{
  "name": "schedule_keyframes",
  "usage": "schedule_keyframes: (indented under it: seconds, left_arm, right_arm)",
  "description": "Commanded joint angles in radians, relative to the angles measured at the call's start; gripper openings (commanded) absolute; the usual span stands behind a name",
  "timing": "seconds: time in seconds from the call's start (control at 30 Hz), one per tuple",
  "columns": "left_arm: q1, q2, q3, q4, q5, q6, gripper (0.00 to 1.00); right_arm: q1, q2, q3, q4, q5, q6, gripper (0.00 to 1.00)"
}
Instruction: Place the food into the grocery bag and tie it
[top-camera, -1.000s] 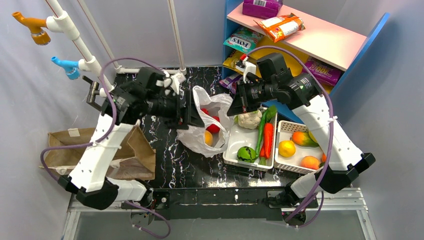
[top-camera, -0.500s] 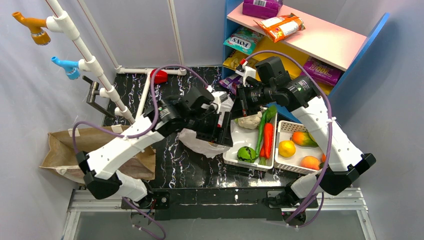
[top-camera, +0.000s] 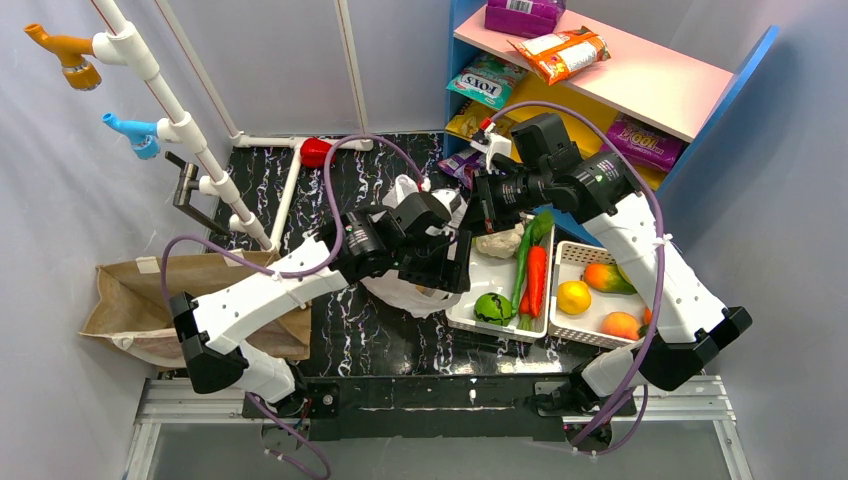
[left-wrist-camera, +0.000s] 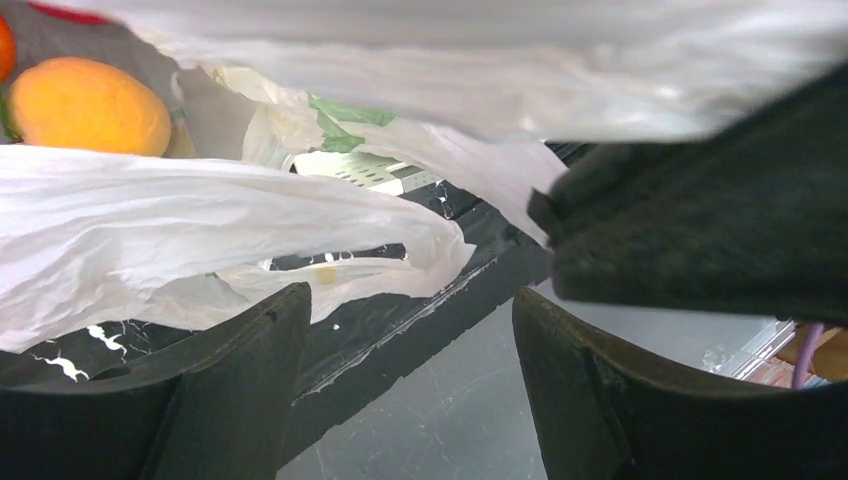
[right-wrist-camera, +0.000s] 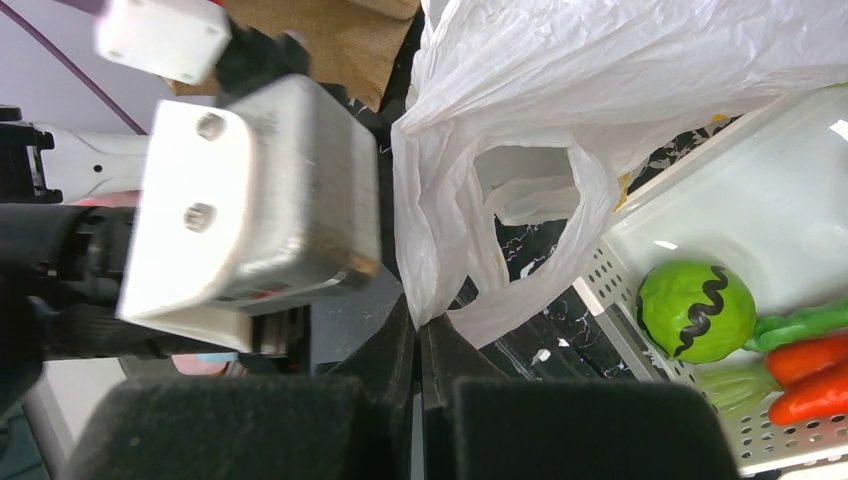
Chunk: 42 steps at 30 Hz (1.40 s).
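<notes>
**Current state: one-sided grip**

The bag (right-wrist-camera: 560, 90) is thin, crinkled white plastic, lying on the table (top-camera: 370, 340) just beside the tray (top-camera: 470, 295). From above, the left arm covers most of it. An orange-yellow fruit (left-wrist-camera: 90, 105) and parts of red and orange-red items show inside. The right gripper (right-wrist-camera: 418, 335) is clamped on the bag's edge. The left gripper (left-wrist-camera: 410, 310) reaches across, jaws apart, empty.

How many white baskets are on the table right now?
2. The vegetable basket sits beside the grocery bag; the fruit basket stands just right of it. No others show; some may be hidden.
</notes>
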<state>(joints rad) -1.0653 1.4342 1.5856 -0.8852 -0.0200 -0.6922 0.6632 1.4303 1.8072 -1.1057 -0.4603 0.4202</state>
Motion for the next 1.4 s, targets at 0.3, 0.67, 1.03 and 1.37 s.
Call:
schedule_keyframes:
  seconds: [0.3, 0.67, 1.03, 1.37]
  left_arm:
    - [-0.054, -0.012, -0.081, 0.102, -0.046, 0.013, 0.60]
    - [-0.062, 0.032, -0.081, 0.123, -0.057, 0.036, 0.31]
    - [-0.062, 0.024, -0.022, 0.101, -0.060, 0.072, 0.00]
    - [-0.063, -0.053, 0.221, -0.027, -0.148, 0.064, 0.00]
  right_arm:
    - [0.007, -0.004, 0.027, -0.012, -0.033, -0.008, 0.01]
    - [0.007, 0.008, 0.035, -0.031, -0.022, -0.017, 0.01]
    - [0.007, 0.021, 0.061, -0.056, -0.005, -0.021, 0.01]
    - [0.007, 0.107, 0.313, -0.198, -0.040, -0.031, 0.01]
